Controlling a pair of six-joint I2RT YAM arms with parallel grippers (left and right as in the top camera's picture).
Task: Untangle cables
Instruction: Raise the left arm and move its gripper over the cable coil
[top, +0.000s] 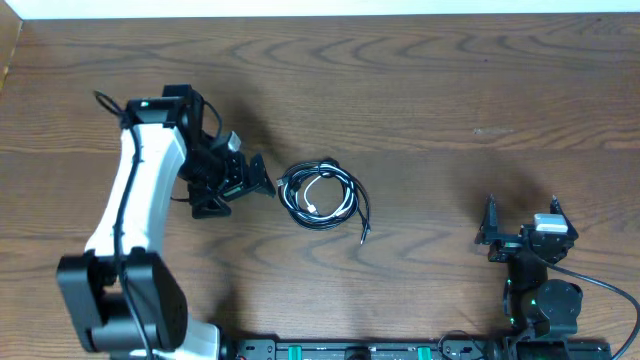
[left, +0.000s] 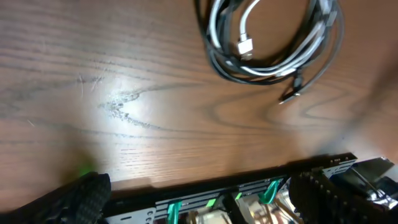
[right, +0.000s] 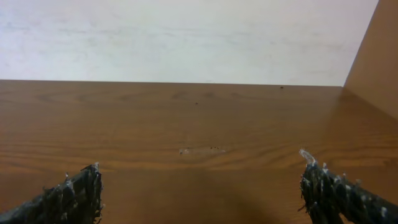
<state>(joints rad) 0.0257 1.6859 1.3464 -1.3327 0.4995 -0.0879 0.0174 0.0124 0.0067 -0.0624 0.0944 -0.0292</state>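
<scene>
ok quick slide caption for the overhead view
Open left tool beside the tangled black and white cables; right tool open, well apart

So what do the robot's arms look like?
The left arm is a long white shell with black joints, a thin black cable along it and a small green light. The right arm is mostly black, with a grey block on top and a green light too. Both have black, rough-looking jaws.
</scene>
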